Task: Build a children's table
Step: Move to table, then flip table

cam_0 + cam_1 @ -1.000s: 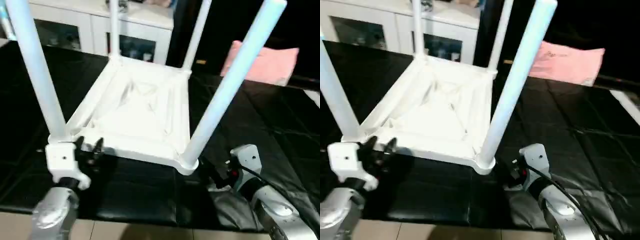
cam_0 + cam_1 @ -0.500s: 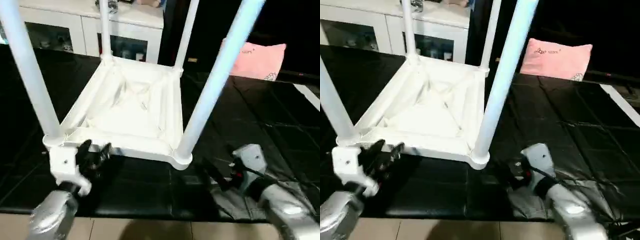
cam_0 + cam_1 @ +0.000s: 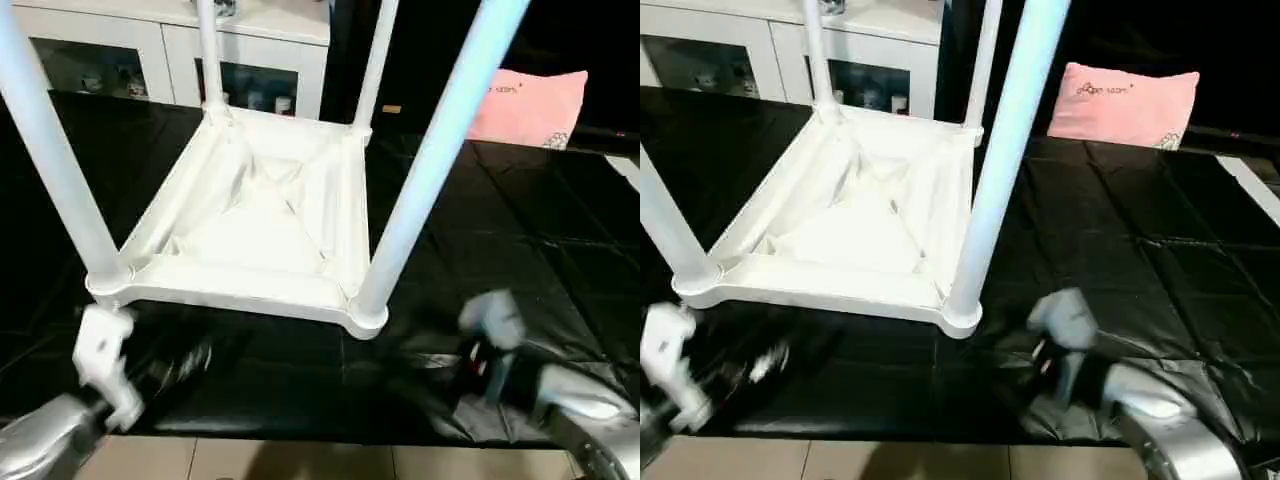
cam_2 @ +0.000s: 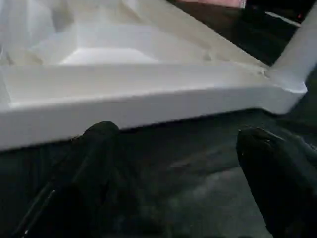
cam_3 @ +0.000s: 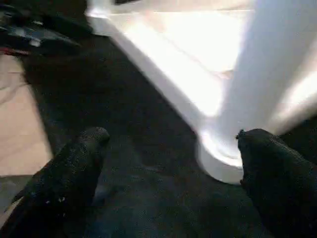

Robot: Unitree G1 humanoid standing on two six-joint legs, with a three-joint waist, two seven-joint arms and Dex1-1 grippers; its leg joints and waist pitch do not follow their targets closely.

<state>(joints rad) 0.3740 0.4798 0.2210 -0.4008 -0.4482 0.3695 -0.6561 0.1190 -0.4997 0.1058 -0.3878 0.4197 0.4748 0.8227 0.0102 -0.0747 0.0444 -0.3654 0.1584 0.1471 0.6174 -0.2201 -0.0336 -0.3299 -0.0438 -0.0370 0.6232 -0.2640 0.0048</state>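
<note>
My table [image 3: 560, 260] is covered with a black wrinkled sheet. On it, toward 12 o'clock, the white tabletop [image 3: 270, 215] lies upside down, its four legs [image 3: 425, 170] standing upward. A pink pillow [image 3: 527, 105] rests at 2 o'clock.

The white plastic rectangular tabletop [image 3: 255, 225] lay upside down on the black-covered table [image 3: 520, 240], four long white tapered round legs [image 3: 425, 165] standing up from its corners. Behind it stood the white glass-door cabinet [image 3: 110, 60]; the pink pillow [image 3: 530, 105] lay behind, to the right.
</note>
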